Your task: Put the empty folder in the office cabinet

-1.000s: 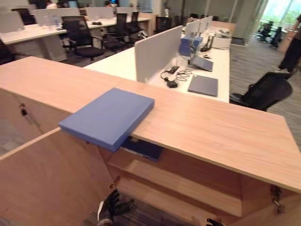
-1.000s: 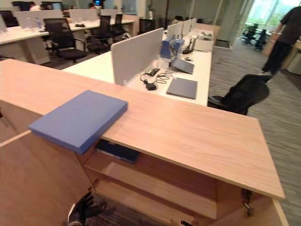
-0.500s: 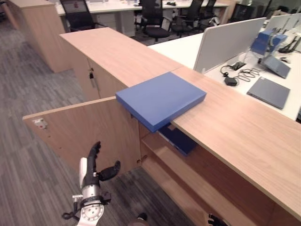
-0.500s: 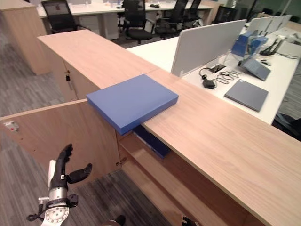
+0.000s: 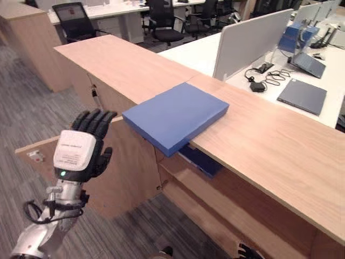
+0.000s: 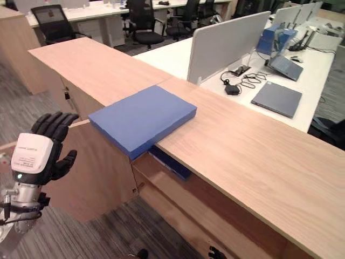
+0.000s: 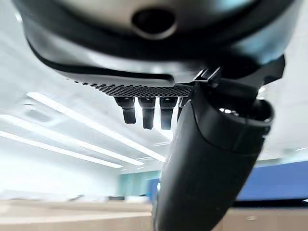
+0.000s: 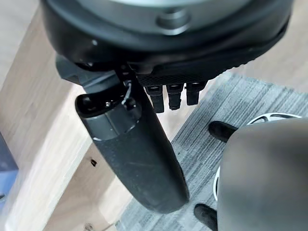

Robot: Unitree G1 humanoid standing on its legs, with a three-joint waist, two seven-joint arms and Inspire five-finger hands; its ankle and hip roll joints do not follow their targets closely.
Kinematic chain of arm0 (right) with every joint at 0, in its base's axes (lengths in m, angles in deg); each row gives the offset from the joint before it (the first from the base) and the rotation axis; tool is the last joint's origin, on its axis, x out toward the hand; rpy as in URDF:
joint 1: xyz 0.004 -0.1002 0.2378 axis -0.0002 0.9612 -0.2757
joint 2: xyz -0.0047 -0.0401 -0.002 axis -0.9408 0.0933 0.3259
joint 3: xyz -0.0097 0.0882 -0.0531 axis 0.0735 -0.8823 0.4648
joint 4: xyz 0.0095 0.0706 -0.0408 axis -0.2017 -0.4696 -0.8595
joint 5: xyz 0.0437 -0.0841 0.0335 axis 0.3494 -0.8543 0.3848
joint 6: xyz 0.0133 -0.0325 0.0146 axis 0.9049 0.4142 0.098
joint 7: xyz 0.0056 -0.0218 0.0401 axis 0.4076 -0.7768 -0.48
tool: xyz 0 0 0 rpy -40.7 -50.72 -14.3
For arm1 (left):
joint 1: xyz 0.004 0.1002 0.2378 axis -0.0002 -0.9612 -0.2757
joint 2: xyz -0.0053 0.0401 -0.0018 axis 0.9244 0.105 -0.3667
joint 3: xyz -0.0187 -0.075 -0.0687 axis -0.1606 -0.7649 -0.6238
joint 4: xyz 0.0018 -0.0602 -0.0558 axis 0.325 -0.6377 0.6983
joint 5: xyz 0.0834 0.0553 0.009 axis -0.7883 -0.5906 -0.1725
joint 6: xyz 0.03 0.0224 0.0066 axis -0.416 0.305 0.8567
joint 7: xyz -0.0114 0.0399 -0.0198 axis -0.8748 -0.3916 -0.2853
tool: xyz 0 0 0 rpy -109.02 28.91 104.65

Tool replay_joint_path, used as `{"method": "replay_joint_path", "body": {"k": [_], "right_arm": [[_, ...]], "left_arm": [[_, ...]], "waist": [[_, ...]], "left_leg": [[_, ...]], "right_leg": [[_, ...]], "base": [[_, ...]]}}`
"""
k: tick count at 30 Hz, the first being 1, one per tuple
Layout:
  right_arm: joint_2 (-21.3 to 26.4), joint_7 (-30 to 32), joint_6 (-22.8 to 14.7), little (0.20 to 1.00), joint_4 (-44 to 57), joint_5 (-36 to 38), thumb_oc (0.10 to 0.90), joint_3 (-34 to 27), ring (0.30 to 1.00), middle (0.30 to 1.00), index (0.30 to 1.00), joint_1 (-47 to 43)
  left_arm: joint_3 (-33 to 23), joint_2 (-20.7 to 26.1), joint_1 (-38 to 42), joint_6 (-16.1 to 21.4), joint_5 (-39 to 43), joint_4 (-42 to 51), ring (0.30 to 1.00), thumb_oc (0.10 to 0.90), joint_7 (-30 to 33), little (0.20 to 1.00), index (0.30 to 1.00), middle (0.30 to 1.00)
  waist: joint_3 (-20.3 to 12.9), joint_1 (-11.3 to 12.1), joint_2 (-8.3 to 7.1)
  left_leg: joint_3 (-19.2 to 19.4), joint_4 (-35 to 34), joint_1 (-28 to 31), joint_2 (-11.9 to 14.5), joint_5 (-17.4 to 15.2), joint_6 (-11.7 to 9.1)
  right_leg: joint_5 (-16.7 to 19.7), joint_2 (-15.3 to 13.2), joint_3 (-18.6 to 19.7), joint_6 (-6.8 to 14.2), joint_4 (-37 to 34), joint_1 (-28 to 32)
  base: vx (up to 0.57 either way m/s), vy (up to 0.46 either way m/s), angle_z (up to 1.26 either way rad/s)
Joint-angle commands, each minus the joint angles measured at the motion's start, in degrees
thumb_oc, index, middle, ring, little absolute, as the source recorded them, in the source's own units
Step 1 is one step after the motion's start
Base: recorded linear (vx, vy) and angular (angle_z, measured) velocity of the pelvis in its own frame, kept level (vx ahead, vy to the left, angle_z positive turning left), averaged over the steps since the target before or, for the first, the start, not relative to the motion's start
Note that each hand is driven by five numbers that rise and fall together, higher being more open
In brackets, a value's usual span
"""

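Folder point(image 5: 175, 114), blue and flat, lies on the wooden top of the office cabinet point(image 5: 280, 156), and we see its near left corner jutting out past the top's front edge, over the open compartment. Nothing holds it. Just below it, inside the cabinet, a darker blue item point(image 5: 200, 159) sits on the upper shelf point(image 5: 226, 202), partly hidden by the folder's overhang. The cabinet door point(image 5: 121, 172) stands swung open to the left of the compartment.

We find the left hand point(image 5: 86, 148) raised in front of that open door, near and to the left of the folder and apart from it. Its back faces us, with a white cover on it, and its fingers point(image 5: 94, 118) point up, straight and slightly spread, empty. In the left wrist view the fingers also stand straight, with blue showing beyond them.

The right hand point(image 8: 144, 144) shows in its own wrist view, hanging low over grey carpet point(image 8: 250, 110) beside the wood of the cabinet; we see its fingers relaxed and holding nothing.

Behind the cabinet, farther off, a white desk point(image 5: 205, 54) carries a grey divider panel point(image 5: 253, 35), a closed grey laptop point(image 5: 303, 96) and a tangle of black cables point(image 5: 261, 75). Black office chairs point(image 5: 161, 21) stand at the far desks.
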Motion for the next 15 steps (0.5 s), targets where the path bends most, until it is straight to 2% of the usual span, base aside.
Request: {"method": "replay_joint_path", "body": {"k": [1, 4, 15], "right_arm": [[2.3, -0.2, -3.5, 0.900, 4.5, 1.6, 0.800, 0.0, 0.900, 0.900, 0.900, -4.0], [1.9, -0.2, -3.5, 0.900, 4.1, 2.0, 0.800, -0.2, 0.900, 0.900, 0.900, -3.9], [1.6, 0.2, -3.5, 0.900, 4.4, 2.6, 0.800, -0.7, 0.900, 0.900, 0.900, -4.0]], "left_arm": [[-0.8, 0.5, 6.7, 1.2, -0.6, 3.5, 0.900, 0.800, 1.0, 0.900, 0.900, 0.900], [0.8, 0.3, 8.1, 1.5, -0.5, 2.9, 0.900, 0.800, 0.1, 0.900, 0.900, 0.900], [2.9, -0.2, 10.4, 2.0, 0.5, 1.8, 0.900, 0.800, -1.1, 0.900, 0.900, 0.900]], "waist": [[-0.6, -1.1, -1.42], [-0.9, -2.2, -1.30], [-1.1, -3.8, -1.30]], "left_leg": [[2.8, 0.4, -1.6, 0.7, -2.3, -3.8], [3.5, 0.3, -1.1, 0.8, -2.6, -3.6], [5.0, 0.0, -0.1, 1.2, -3.2, -3.3]], "right_leg": [[-12.8, 0.4, 2.8, 2.3, 2.7, 7.0], [-12.7, 0.2, 3.8, 2.4, 2.6, 6.9], [-12.2, -0.1, 5.4, 2.6, 2.4, 6.7]], "base": [[0.01, 0.039, -0.26], [0.01, 0.026, -0.14], [0.00, 0.019, -0.09]]}}
